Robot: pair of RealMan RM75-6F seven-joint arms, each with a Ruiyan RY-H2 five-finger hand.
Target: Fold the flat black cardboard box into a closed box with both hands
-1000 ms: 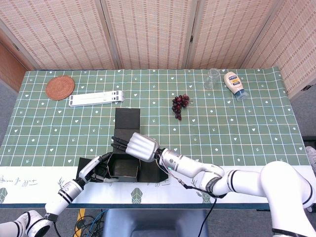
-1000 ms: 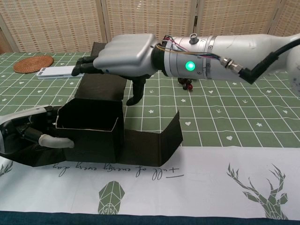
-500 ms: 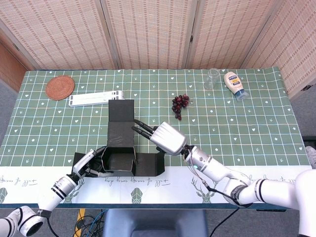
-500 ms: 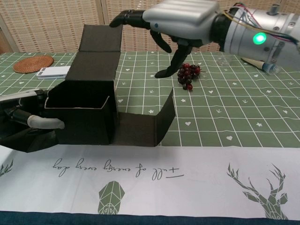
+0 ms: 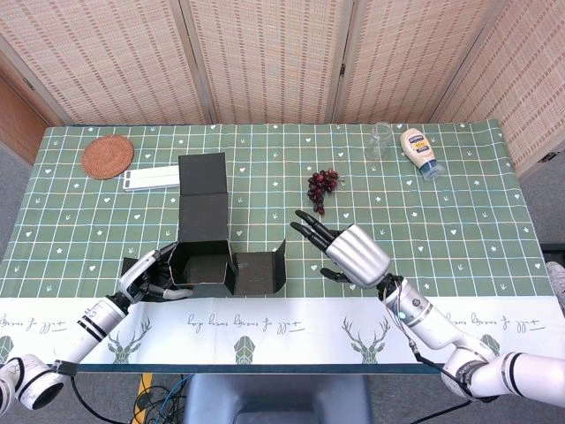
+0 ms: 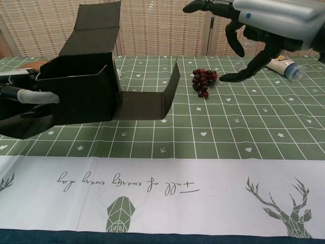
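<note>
Tabletop (image 5: pixel 441 221): green check cloth, white strip along the near edge.

Black box (image 5: pixel 201 256) is held in the air left of centre, half formed: open tub with walls up, lid panel (image 5: pixel 202 173) standing tall at the back, right side flap (image 5: pixel 265 268) lying flat with its end turned up. Since a second ago the box has been lifted up and away from the near edge, and the lid has risen with it. Not closed yet; my read is the right flap and lid both remain to be folded.

Right hand (image 5: pixel 353 253): a second ago it was over the box on the lid panel; now pulled back to the right, clear of the cardboard, fingers (image 6: pixel 238 76) spread and holding nothing. It must come back in before any fold.

Left hand (image 5: pixel 146 276): at the box's left wall, fingers (image 6: pixel 34 95) laid along it. It is holding the box up.

Grapes (image 5: pixel 321 186) behind the right hand, untouched.
</note>
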